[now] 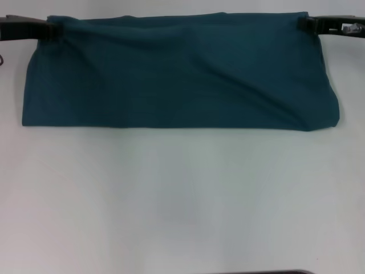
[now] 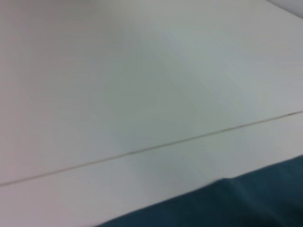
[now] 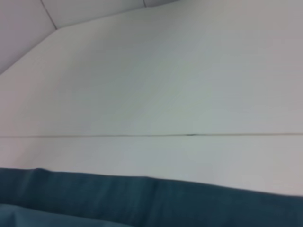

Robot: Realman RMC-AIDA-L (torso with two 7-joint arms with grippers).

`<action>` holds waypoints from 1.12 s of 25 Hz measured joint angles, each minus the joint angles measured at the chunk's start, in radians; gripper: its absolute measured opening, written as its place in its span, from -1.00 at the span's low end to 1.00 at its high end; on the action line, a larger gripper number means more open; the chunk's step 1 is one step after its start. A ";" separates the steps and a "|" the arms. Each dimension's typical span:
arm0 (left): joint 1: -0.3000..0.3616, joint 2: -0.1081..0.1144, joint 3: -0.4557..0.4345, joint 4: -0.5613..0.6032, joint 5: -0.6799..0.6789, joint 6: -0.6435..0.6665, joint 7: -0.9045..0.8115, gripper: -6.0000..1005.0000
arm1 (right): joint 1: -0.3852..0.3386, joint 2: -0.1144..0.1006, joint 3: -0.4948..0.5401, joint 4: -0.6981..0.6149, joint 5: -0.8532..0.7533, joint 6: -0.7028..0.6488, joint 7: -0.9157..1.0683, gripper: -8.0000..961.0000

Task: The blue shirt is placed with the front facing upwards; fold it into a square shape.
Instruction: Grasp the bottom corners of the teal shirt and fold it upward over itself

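- Left hand (image 1: 52, 28) at the far-left corner of the shirt (image 1: 177, 74), reaching in from the left edge of the head view; looks clamped on the cloth there, since the corner bunches into it.
- Shirt lies as a wide band across the far half of the desk (image 1: 182, 200), plain teal side up, no lettering visible; near edge looks like a straight fold line, far edge runs hand to hand.
- Judgement: both hands hold the far corners to keep the edge taut and level, so the fold lands square rather than skewed.
- Diagonal creases run from the upper middle down to the right near corner, which bulges a bit; that side sits less flat.
- Right hand (image 1: 305, 24) at the far-right corner, reaching in from the right; looks shut on the cloth too.
- Wrist views: only desk and a strip of shirt, no fingers seen.
- Shirt is halved lengthwise so far; still too wide for a square, and side folds remain.
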 joint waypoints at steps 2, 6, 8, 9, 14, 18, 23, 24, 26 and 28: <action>-0.005 0.000 0.004 0.001 0.000 -0.023 -0.002 -0.91 | 0.006 0.001 -0.001 0.000 0.001 -0.023 0.005 -0.91; -0.013 -0.001 0.006 0.005 0.000 -0.053 -0.006 -0.91 | 0.012 0.002 -0.001 0.004 0.012 -0.039 0.011 -0.91; -0.017 -0.001 0.006 0.006 0.000 -0.062 -0.005 -0.91 | 0.016 0.002 -0.002 0.007 0.019 -0.040 0.011 -0.91; -0.018 -0.001 0.006 0.007 0.000 -0.064 -0.005 -0.91 | 0.018 0.002 -0.003 0.008 0.023 -0.040 0.011 -0.91; -0.026 -0.001 0.014 0.005 -0.001 -0.070 -0.006 -0.91 | 0.024 -0.002 -0.016 0.011 0.044 -0.043 0.012 -0.91; -0.033 -0.001 0.015 0.004 -0.002 -0.077 -0.009 -0.91 | 0.024 -0.008 -0.037 0.011 0.067 -0.051 0.012 -0.90; -0.041 0.001 0.015 0.004 -0.006 -0.087 -0.010 -0.91 | 0.030 -0.009 -0.041 0.013 0.069 -0.062 0.012 -0.90; -0.044 0.001 0.015 0.005 -0.006 -0.090 -0.010 -0.91 | 0.032 -0.010 -0.041 0.013 0.069 -0.064 0.012 -0.89; -0.045 0.001 0.015 0.007 -0.004 -0.097 -0.010 -0.91 | 0.033 -0.010 -0.041 0.012 0.069 -0.065 0.012 -0.89; -0.046 -0.001 0.015 0.009 -0.003 -0.111 -0.010 -0.91 | 0.034 -0.010 -0.041 0.009 0.070 -0.066 0.011 -0.88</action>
